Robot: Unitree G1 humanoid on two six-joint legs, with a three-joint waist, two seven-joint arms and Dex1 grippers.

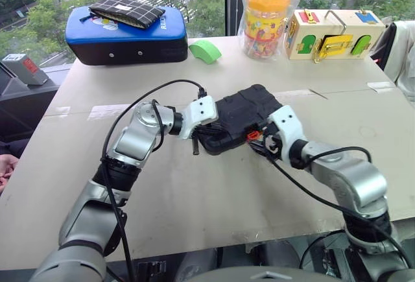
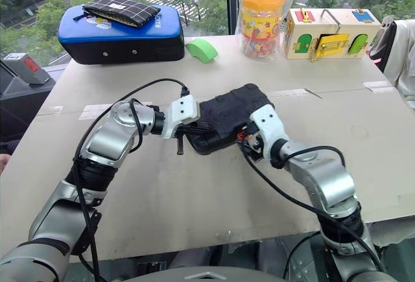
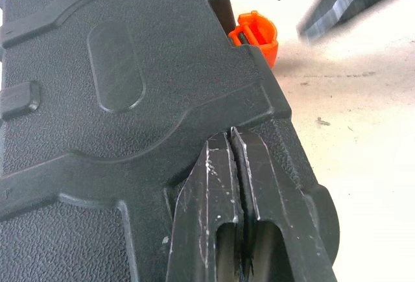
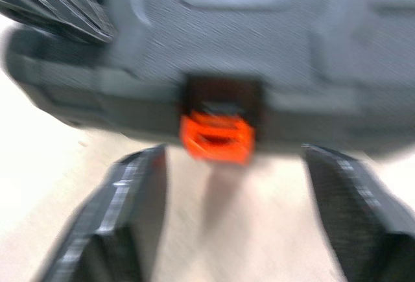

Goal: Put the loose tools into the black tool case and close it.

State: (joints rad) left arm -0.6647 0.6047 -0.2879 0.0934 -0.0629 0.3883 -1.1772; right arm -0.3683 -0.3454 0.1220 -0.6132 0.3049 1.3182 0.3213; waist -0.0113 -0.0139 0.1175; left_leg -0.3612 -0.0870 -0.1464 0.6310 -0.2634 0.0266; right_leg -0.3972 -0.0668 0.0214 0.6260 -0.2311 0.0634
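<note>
Black tool case (image 1: 240, 117) lid down, long axis diagonal, orange latch (image 4: 216, 137) facing released right hand (image 4: 233, 185); left hand (image 3: 237, 185) clenched, empty.

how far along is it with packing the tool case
Nearly done: the black tool case lies lid down, no loose tools on the table. In hand: the shut left end effector presses the lid; the open right end effector faces the orange latch. Left: snapping it, apparently.

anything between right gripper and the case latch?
Nothing: in the right wrist view, bare table lies between the open right gripper and the orange latch on the closed black tool case.
</note>
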